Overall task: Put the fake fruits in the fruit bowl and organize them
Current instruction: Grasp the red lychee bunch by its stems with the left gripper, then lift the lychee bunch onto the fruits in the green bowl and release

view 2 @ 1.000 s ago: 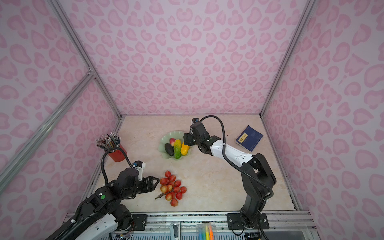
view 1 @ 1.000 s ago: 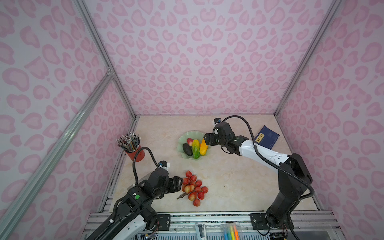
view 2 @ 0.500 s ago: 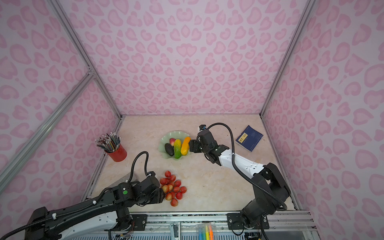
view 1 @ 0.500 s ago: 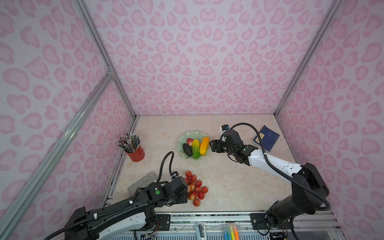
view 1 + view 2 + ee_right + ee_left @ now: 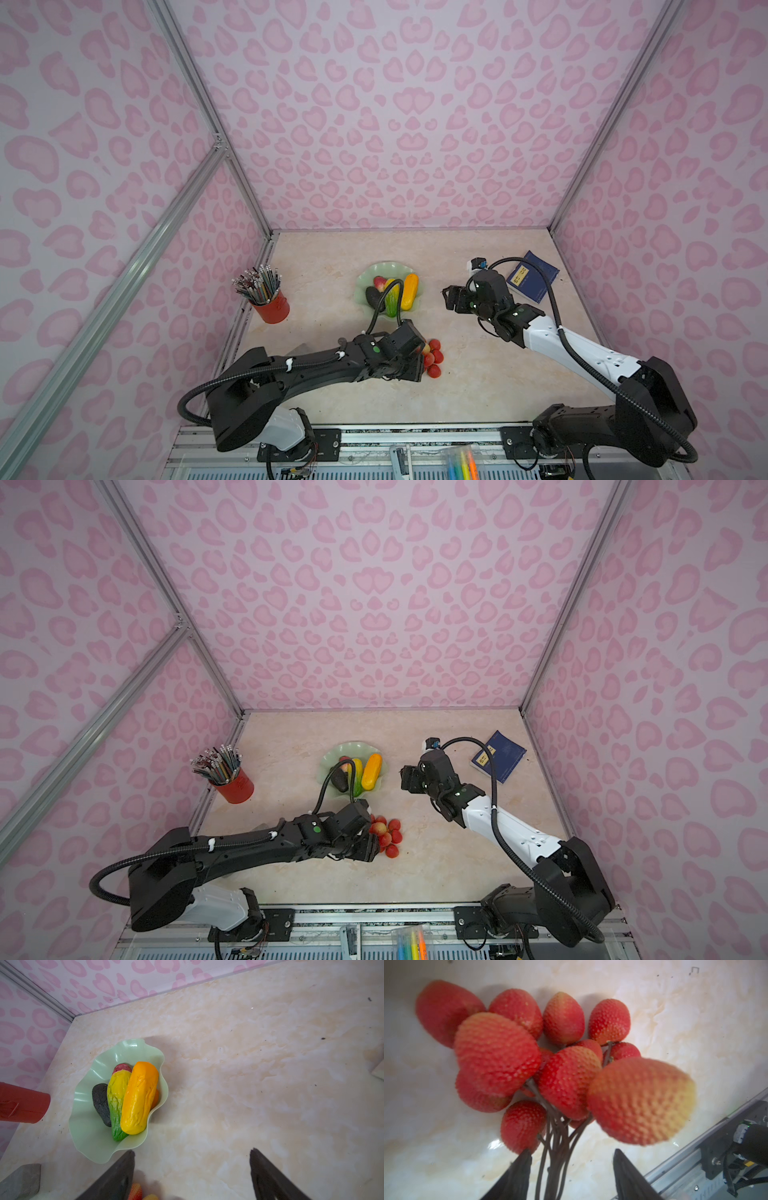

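Observation:
The red bunch (image 5: 566, 1076) with its brown stem (image 5: 556, 1159) lies on the table in front of the fruit bowl, seen in both top views (image 5: 433, 358) (image 5: 387, 834). My left gripper (image 5: 572, 1151) is open at the bunch's near-left side, one finger on each side of the stem with gaps to both. The pale green fruit bowl (image 5: 89, 1130) (image 5: 384, 266) holds a yellow-orange oblong (image 5: 139, 1097), a yellow-green oblong (image 5: 117, 1101), a dark oval (image 5: 101, 1101), a red strawberry (image 5: 121, 1068) and a sliver of small orange (image 5: 155, 1096). My right gripper (image 5: 192, 1151) (image 5: 451, 297) hangs open and empty right of the bowl.
A red pencil cup (image 5: 272, 305) stands at the left edge. A blue booklet (image 5: 532, 276) lies at the back right. A grey block (image 5: 20, 1180) sits near the left arm, mostly hidden in both top views. The left arm's cable (image 5: 395, 291) arcs over the bowl.
My left arm has stretched right and come down onto the bunch, with the jaws narrowing round the stem. My right gripper has pulled back from the bowl toward the right.

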`<state>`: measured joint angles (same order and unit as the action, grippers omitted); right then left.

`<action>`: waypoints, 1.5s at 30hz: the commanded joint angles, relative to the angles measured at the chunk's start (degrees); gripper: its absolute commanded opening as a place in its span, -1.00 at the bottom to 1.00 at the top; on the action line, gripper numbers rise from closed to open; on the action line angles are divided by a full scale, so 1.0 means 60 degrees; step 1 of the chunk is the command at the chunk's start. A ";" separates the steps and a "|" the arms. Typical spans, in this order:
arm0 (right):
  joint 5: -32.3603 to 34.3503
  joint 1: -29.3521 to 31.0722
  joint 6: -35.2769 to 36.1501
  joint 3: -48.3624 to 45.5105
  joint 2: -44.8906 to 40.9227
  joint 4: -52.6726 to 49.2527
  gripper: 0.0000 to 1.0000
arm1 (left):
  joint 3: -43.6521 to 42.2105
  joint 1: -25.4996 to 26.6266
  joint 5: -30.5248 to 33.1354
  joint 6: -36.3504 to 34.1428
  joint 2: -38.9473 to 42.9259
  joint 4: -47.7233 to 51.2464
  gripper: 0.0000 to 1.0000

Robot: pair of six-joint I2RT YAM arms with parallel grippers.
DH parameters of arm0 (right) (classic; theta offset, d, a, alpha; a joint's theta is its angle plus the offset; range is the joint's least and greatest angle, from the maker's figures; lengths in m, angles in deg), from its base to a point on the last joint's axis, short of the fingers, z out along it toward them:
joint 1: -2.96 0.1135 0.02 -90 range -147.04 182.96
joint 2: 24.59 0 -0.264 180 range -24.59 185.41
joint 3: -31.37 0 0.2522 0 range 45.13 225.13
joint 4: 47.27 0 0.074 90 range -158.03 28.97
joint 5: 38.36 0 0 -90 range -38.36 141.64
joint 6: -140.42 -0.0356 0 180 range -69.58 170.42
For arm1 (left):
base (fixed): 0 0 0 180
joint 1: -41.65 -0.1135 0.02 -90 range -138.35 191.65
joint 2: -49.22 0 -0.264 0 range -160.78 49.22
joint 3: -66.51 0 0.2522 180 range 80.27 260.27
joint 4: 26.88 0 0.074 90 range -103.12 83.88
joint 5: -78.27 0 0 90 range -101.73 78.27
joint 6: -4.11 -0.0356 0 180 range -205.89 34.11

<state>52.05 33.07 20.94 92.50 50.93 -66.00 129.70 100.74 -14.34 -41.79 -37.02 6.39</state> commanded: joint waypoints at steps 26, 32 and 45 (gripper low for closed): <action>0.0107 -0.0799 -0.0169 -0.0857 -0.0920 -0.0182 0.77 | 0.0727 0.0010 -0.0826 -0.1322 -0.0144 0.0499 -0.78; 0.0144 -0.0813 -0.0149 -0.0845 -0.0996 -0.0153 0.85 | 0.0867 0.0010 -0.0540 -0.1662 0.0892 0.0616 -0.92; 0.0740 -0.1246 -0.0268 -0.1415 -0.2453 -0.0139 0.92 | 0.1767 -0.1974 0.0406 -0.3660 0.3459 0.0784 -0.92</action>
<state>54.80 25.73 19.50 84.85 37.23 -67.64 139.64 92.30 -14.03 -59.56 -17.08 11.77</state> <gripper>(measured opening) 0.958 0.092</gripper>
